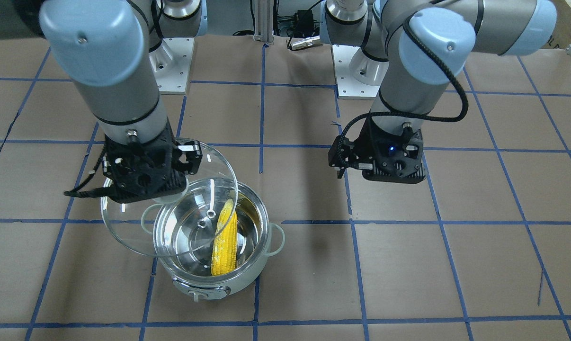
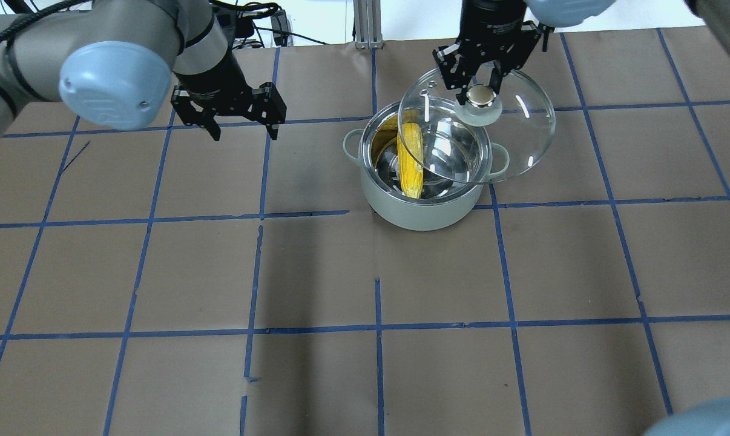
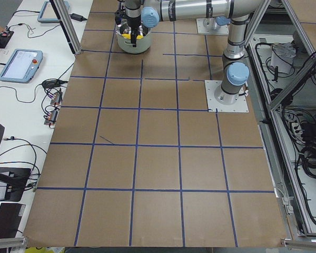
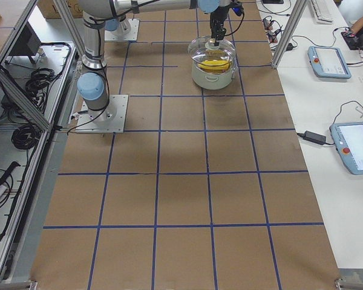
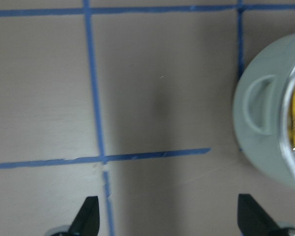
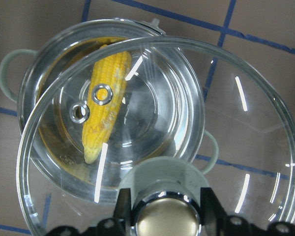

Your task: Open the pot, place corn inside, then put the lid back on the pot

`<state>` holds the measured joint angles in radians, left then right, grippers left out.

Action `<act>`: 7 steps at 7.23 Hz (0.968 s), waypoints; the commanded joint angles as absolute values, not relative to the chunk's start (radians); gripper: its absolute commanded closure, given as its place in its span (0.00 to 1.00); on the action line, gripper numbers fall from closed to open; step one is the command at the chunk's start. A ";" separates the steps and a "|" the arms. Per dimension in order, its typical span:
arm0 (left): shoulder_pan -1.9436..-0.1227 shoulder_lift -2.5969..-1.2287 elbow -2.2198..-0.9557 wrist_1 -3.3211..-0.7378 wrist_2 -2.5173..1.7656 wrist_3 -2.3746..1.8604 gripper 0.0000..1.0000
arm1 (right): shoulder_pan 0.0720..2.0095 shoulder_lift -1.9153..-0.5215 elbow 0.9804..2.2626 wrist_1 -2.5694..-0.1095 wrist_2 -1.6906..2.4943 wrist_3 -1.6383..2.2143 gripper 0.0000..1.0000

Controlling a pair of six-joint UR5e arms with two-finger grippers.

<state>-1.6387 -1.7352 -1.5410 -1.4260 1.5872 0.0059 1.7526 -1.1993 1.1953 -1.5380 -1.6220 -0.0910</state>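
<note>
The pale mint pot stands uncovered with the yellow corn lying inside, leaning on its steel wall. My right gripper is shut on the knob of the clear glass lid. It holds the lid above the pot, offset so that it covers only part of the opening. The right wrist view shows the lid over the corn and the pot rim. My left gripper is open and empty, hovering apart from the pot on the robot's left; its wrist view shows the pot at the right edge.
The table is brown paper with a blue tape grid. Both arm bases stand at the robot's side of the table. Tablets and cables lie on the white benches beyond the table's edge.
</note>
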 commanded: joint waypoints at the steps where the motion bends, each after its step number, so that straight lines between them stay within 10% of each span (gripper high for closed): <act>1: -1.631 -1.622 -1.531 -1.566 1.667 0.034 0.00 | 1.815 -1.094 1.135 -1.548 -1.618 -0.061 0.74; 7: -1.603 -1.612 -1.411 -1.683 1.608 0.058 0.01 | 1.810 -1.048 1.181 -1.588 -1.612 -0.064 0.74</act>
